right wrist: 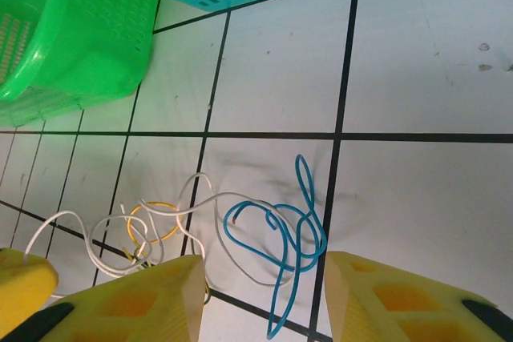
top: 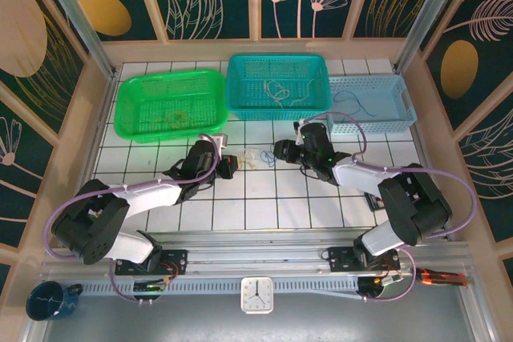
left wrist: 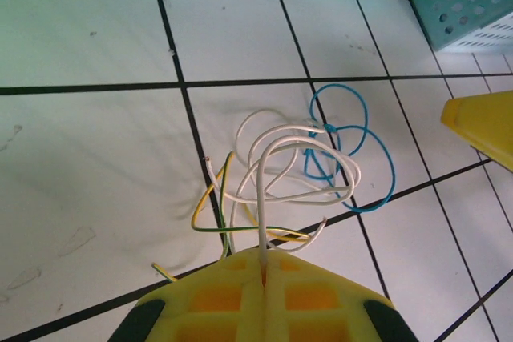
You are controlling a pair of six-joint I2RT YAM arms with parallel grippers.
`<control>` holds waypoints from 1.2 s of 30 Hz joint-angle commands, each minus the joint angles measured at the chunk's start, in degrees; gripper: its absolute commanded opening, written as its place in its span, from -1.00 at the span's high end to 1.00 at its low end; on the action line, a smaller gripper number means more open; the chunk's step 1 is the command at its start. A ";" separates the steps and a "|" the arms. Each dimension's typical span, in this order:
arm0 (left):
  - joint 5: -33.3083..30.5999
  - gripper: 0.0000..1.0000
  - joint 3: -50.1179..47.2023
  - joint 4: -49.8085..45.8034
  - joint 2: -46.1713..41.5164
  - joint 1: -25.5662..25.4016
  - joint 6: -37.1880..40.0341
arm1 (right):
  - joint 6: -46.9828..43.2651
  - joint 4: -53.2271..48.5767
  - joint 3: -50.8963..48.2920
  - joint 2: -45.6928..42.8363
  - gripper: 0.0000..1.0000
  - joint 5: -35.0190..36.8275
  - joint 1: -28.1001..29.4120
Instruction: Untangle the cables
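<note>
Left end effector [left wrist: 264, 266] pinches white cable [left wrist: 261, 198] (tangled); right end effector [right wrist: 260, 278] part open above blue cable [right wrist: 303, 190].

Green basket [top: 170, 75], teal basket [top: 276, 58], pale blue basket [top: 377, 80] across 12 o'clock. Clock [top: 256, 295] at 6, mug [top: 50, 300] near 7.

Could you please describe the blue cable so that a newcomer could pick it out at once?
On the white tiled table, in front of the teal basket, a small tangle of thin wires lies between the left gripper and the right gripper. The blue cable forms the loops on the right gripper's side; its neighbours are white and yellow-green.
</note>
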 commanded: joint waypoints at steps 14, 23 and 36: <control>-0.62 1.00 -1.56 1.80 2.88 0.11 -0.37 | -6.67 -2.34 10.46 13.74 0.13 0.49 -1.47; -0.36 1.00 -1.19 1.82 2.89 0.10 -0.28 | -7.03 -1.91 12.12 16.79 0.21 -0.72 -2.17; -0.28 1.00 -1.01 1.87 3.12 0.06 -0.28 | -6.15 -0.11 10.37 16.95 0.57 -2.48 -2.17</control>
